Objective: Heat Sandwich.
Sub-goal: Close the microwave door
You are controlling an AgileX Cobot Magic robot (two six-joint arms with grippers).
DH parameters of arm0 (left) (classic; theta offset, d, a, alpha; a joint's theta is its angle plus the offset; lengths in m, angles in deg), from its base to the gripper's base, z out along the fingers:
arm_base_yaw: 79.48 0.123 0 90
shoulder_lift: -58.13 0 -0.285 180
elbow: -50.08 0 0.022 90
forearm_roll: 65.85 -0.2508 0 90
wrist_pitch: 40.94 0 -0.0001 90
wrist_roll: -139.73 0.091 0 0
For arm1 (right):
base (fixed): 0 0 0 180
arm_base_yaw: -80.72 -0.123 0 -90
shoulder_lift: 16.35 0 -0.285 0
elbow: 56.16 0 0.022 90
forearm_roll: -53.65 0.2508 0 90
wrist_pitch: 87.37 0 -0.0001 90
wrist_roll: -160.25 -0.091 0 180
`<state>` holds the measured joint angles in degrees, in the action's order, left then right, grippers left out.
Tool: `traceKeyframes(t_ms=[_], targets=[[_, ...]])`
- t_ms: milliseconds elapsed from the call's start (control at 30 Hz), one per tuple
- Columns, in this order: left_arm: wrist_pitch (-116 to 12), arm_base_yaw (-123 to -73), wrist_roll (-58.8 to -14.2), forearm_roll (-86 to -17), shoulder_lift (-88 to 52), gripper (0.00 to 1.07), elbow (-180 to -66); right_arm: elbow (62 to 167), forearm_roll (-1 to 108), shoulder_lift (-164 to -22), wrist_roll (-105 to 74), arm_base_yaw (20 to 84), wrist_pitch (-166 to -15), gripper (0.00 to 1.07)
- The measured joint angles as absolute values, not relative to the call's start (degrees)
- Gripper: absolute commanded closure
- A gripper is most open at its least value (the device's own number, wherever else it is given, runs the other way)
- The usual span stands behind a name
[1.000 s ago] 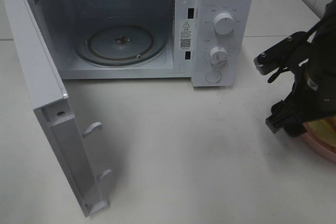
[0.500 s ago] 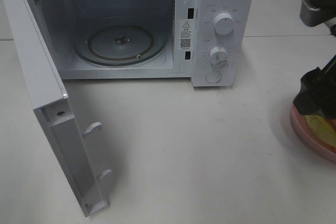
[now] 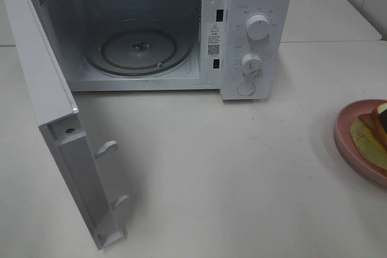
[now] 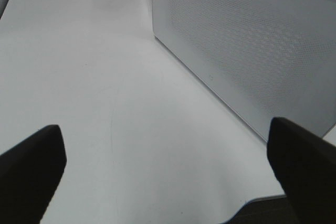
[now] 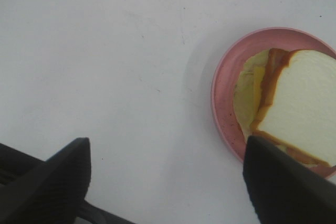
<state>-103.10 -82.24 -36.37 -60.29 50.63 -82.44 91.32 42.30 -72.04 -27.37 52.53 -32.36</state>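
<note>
Wide-spread and empty, the right gripper (image 5: 165,182) is seen poised above the table (image 3: 242,167), with the sandwich (image 5: 294,111) lying just beside one finger, on a pink plate (image 5: 223,95) at the table's right edge and well apart from the microwave (image 3: 254,34). Pale bread with a brown crust is shown on top, and a yellowish filling is visible beneath it. Neither arm is caught by the high camera. The microwave door (image 3: 54,107) is held fully swung out, and the glass turntable (image 3: 138,49) inside is left bare. The left gripper (image 4: 168,166) is likewise seen spread wide and holding nothing, beside the perforated panel of that door. The step in hand is judged to be the pick-up of the sandwich. It would be best done with the jaws centred over the bread rather than over the plate rim, lowered squarely, and closed gently enough that the soft slices are not crushed or the filling squeezed out. Whether the plate should be carried too cannot be told.
</note>
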Motion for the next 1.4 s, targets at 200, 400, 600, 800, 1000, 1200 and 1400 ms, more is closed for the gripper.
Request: traceKeyframes(t_ms=[200, 400, 600, 800, 1000, 1200, 1400], targets=[[-103.1, -82.2, -36.4, -60.3, 50.6, 0.07, -82.4, 91.1, 43.0, -63.8, -27.4, 52.5, -30.9, 0.31], [-103.1, -82.2, -36.4, -60.3, 50.6, 0.07, -82.4, 86.2, 46.0, -54.0, -27.4, 53.0, -30.5, 0.31], [-103.1, -82.2, -36.4, -60.3, 50.6, 0.07, -82.4, 81.9, 48.8, -48.2, -26.5, 58.8, -30.5, 0.31], [-103.1, -82.2, -36.4, -60.3, 50.6, 0.07, -82.4, 77.3, 51.7, -39.2, -21.6, 68.4, -29.4, 0.31], [-103.1, -82.2, -36.4, -60.3, 50.6, 0.07, -82.4, 76.2, 52.5, -32.7, -20.4, 73.7, -28.5, 0.31], [-103.1, -82.2, -36.4, -60.3, 50.6, 0.07, -82.4, 75.6, 52.2, -27.3, -18.5, 77.1, -29.2, 0.32], [-103.1, -82.2, -36.4, -60.3, 50.6, 0.07, -82.4, 75.2, 52.2, -23.9, -17.5, 80.3, -29.8, 0.32]])
